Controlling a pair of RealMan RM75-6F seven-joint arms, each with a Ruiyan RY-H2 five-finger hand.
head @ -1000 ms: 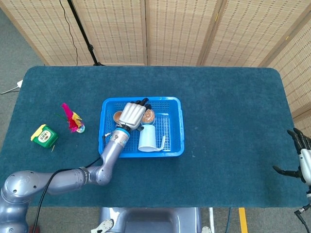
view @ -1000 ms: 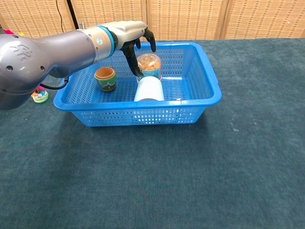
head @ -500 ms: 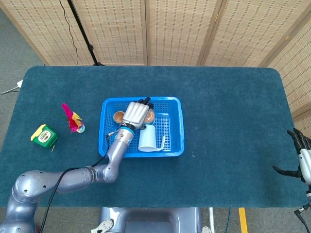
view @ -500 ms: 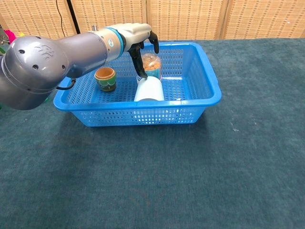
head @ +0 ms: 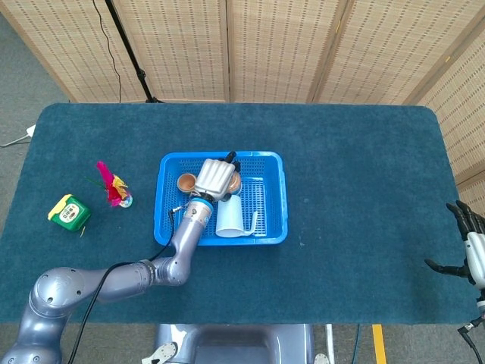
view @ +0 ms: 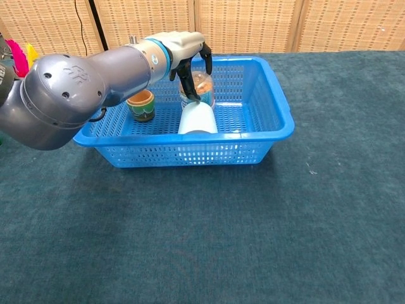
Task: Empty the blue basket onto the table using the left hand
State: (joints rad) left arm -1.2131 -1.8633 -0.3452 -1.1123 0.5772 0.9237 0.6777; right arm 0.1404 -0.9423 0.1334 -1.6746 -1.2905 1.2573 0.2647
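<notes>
A dark teal carpeted surface (head: 356, 152) fills both views, with woven tan folding screens (head: 280, 49) standing behind its far edge and a black stand leg (head: 129, 49) with a cable leaning in front of them.

At the left of the surface lies a small yellow and green box (head: 69, 211); its printing is too small to read. Just right of it sits a pink and yellow feathered toy (head: 112, 186), well apart from the basket.

The blue perforated plastic basket (head: 273, 227) rests flat near the middle of the surface. Inside it, toward its left end, stands a small brown clay pot (view: 140, 104). Right of the pot is a clear plastic jar with orange contents (view: 200, 87), and in front of that, touching it, a white plastic pitcher (view: 197, 119) lies on its side with its handle toward the basket's right half.

The left hand (view: 183, 50) reaches in over the basket's far left part, its grey arm sweeping in from the left. Its dark fingers (view: 188, 79) curl down around the jar, with one on the jar's left side and another over its top right; whether they truly grip it or only touch it, I cannot tell. The jar bears no readable label.

At the far right edge of the head view, the right hand (head: 468, 244) hangs off the surface with fingers spread, holding nothing.
</notes>
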